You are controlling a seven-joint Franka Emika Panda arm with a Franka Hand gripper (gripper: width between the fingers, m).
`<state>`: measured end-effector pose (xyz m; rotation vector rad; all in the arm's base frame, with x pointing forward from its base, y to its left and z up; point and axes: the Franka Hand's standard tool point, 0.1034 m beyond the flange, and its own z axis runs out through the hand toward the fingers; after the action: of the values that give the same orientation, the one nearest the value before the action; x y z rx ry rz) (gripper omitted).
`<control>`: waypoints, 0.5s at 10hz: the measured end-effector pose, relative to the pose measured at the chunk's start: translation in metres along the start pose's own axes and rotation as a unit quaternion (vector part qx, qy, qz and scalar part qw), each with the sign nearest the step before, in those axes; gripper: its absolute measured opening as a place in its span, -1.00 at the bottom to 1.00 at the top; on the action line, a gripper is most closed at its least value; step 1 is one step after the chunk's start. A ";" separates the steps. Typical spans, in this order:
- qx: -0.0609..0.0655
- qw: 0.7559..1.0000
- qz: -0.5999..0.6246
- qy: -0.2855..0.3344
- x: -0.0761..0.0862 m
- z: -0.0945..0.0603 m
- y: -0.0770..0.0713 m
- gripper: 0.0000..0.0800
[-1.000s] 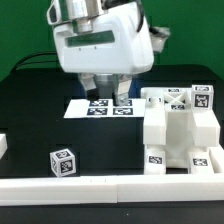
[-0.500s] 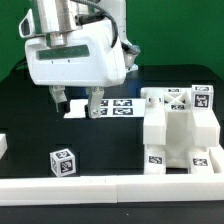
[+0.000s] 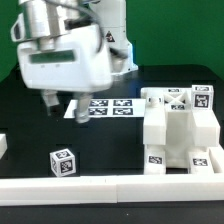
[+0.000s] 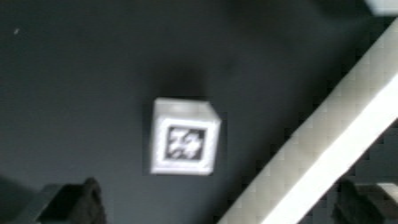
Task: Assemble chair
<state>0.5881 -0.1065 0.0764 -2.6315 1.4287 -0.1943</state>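
Chair block [image 3: 62,162], small and tagged, lying alone on black table [image 3: 110,150], well left of assembled chair body [image 3: 180,130]. Gripper [image 3: 62,106] up behind that block, fingers [image 3: 78,110] parted, holding nothing. Marker board [image 3: 108,107] just left of chair body, behind.

- The arm's wrist housing [image 3: 62,62] is a broad, boxy shell of glossy white plastic with rounded corners and a darker seam line across its face.
- At 12 o'clock of that shell sits a grey metallic cylinder [image 3: 55,18], shinier than the plastic.
- Black cables [image 3: 122,45] run at 3 o'clock of the housing, behind it.
- The gripper [image 3: 67,106] ends in two short light grey fingers [image 3: 82,109], blurred in the exterior view.
- In the wrist view the fingertips [image 4: 75,203] appear as dark, blurry shapes.
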 end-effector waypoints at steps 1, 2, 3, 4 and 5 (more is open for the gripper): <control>-0.002 1.000 0.005 0.002 0.002 0.002 -0.002 0.62; 0.001 1.000 0.004 0.006 0.004 -0.001 -0.006 0.62; 0.000 1.000 0.004 0.005 0.004 0.000 -0.004 0.62; 0.000 1.000 0.004 0.005 0.004 0.000 -0.004 0.62; 0.000 1.000 0.004 0.005 0.004 0.000 -0.004 0.62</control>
<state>0.5935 -0.1076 0.0770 -2.6284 1.4431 -0.2057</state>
